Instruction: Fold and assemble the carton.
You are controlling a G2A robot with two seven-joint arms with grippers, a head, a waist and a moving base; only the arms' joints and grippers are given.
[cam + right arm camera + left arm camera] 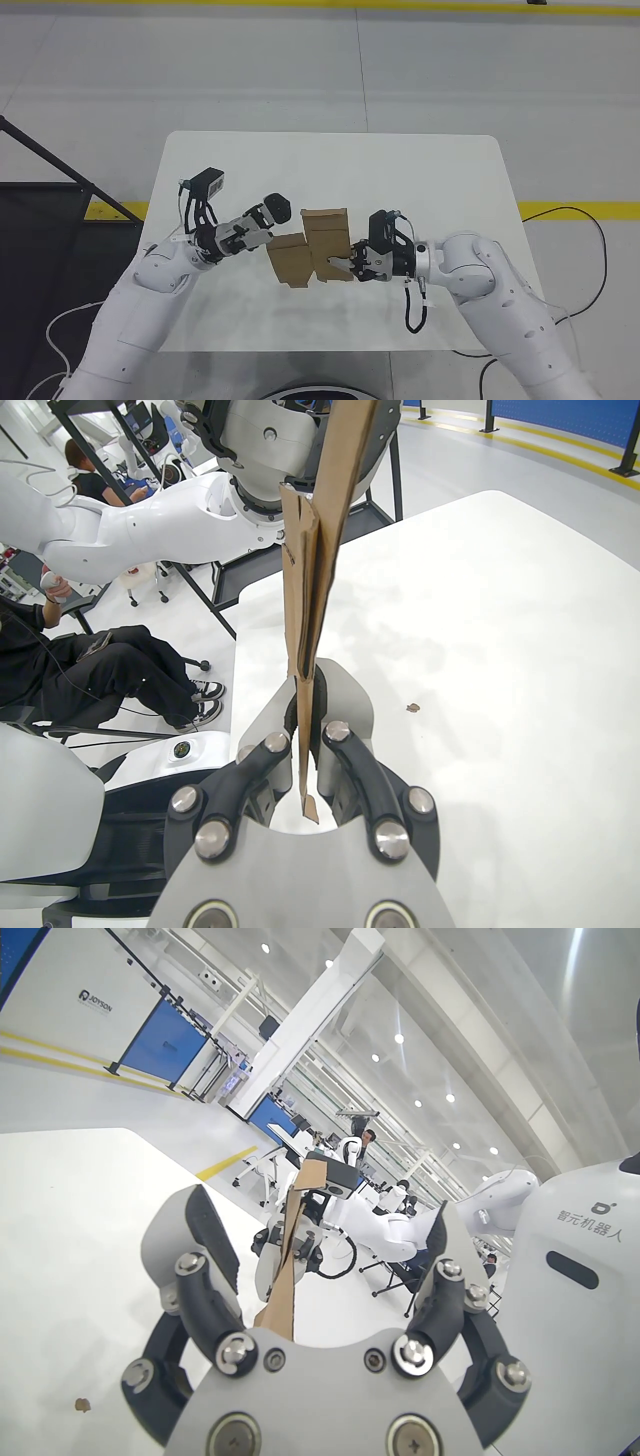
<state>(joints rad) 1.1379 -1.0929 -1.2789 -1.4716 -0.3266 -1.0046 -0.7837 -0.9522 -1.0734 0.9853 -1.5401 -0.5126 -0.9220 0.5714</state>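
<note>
carton (310, 248) looks flat, folding barely begun — right claw (306, 687) clamps its 4 o'clock edge, left claw (320, 1202) gapes wide, gripping nothing.

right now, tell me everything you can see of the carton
The carton is plain brown corrugated cardboard, collapsed flat and not yet opened out, with flaps stepping out at its ends and slightly frayed edges. It lies broad face up between the two arms, apparently lifted off the white table. The right gripper is shut on one edge. The opposite edge sits just beyond the open fingers of the left gripper, seemingly untouched.
</note>
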